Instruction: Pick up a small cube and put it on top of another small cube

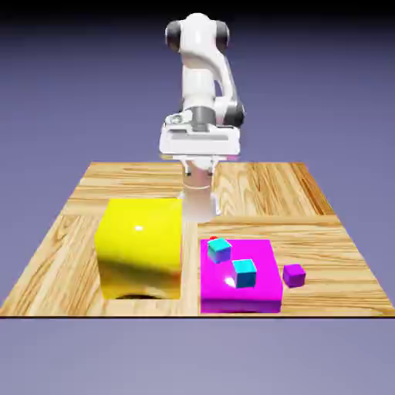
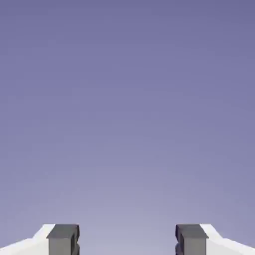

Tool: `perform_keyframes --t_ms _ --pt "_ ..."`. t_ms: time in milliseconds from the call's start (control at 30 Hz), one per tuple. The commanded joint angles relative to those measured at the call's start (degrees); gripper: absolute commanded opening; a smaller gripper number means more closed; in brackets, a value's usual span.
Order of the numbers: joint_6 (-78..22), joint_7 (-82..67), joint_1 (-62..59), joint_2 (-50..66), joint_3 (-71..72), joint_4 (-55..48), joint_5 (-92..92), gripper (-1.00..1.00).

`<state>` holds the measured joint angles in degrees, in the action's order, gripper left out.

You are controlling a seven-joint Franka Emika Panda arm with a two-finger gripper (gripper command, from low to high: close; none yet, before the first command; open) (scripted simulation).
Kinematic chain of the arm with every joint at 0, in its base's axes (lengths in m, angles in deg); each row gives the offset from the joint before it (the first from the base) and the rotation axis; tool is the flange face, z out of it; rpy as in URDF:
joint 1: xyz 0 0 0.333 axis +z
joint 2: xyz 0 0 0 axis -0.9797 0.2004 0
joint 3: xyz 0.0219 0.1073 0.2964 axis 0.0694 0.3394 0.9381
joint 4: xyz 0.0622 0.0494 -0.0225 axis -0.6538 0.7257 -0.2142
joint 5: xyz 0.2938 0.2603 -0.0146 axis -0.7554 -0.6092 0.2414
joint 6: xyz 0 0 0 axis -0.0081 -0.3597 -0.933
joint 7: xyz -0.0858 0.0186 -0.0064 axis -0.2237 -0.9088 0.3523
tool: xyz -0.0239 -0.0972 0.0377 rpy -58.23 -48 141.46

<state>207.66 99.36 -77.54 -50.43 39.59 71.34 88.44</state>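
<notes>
Fingers apart, empty | purple cube beside magenta block, near table edge

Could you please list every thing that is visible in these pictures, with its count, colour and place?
Wooden table top: one, light brown planks, under everything.
Large yellow block: one, yellow, glossy, on the table at the exterior view's left.
Large magenta block: one, magenta, on the table right of the yellow block.
Small cyan cubes: two, cyan, on top of the magenta block, apart from each other.
Tiny purple cube: one, violet, on the table just right of the magenta block.
White robot arm: one, white, behind the blocks.
Gripper: one, grey fingertips wide apart, empty; the hand view shows only backdrop.
</notes>
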Motion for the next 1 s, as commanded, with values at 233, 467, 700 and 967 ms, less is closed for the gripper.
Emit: perform_keyframes --t_ms 233,467,700,967 --pt "-17.57 -1.55 0.26 16.61 11.40 -10.10 11.18 0.00" --pt "-33.27 -3.09 0.14 31.15 22.00 -18.90 21.04 0.00" --pt "-48.97 -4.64 0.02 45.68 32.60 -27.70 30.90 0.00" --pt "-66.64 -5.89 0.32 62.30 43.47 -37.63 42.88 0.00"
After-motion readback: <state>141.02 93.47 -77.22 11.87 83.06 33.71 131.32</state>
